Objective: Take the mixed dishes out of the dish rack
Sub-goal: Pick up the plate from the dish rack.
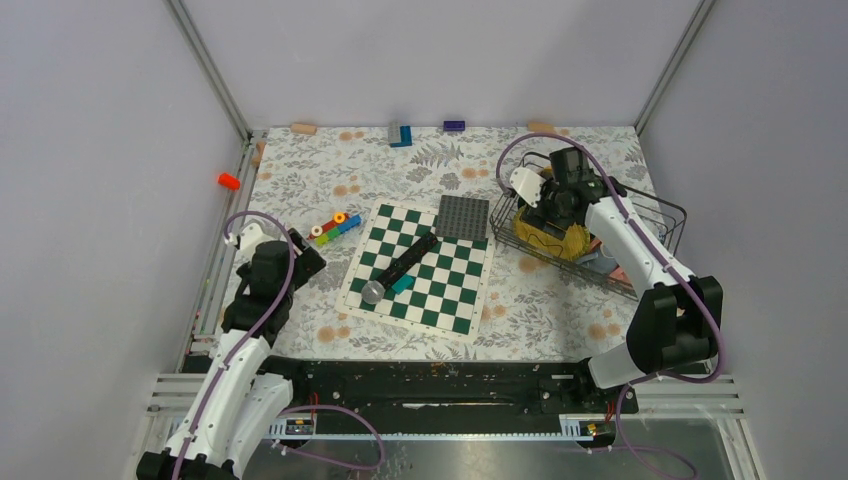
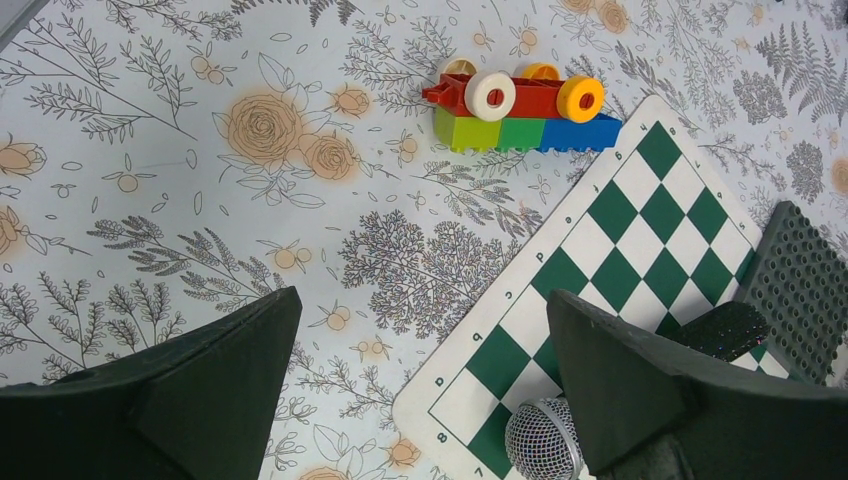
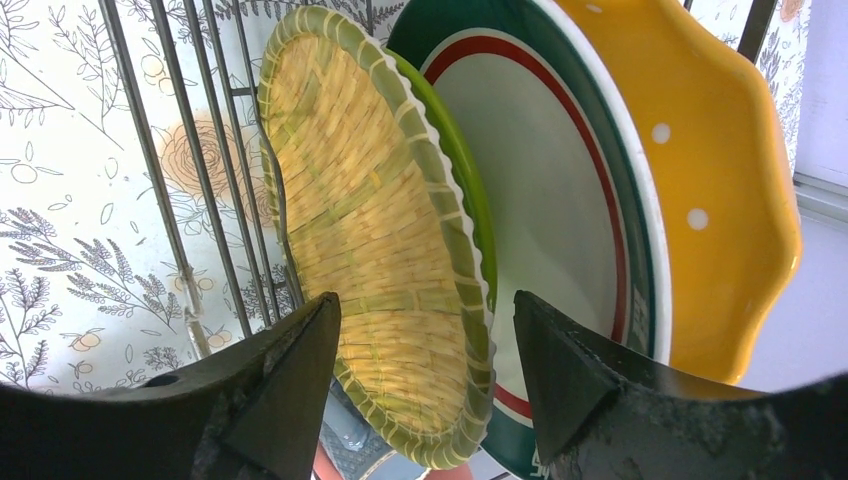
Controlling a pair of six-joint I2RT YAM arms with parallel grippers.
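right gripper (image 3: 425, 310): jaws apart, straddling woven plate (image 3: 370, 200) in rack (image 1: 668, 212), table (image 1: 300, 170) far-right corner | left gripper (image 2: 420, 300): apart, empty | risk: thin rim probably slips, bumps white plate (image 3: 545, 190) behind

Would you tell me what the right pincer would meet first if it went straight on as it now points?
Most likely the woven straw plate, standing on edge in the dish rack: it lies straight ahead between the fingers of the right pincer, though depth is unclear.
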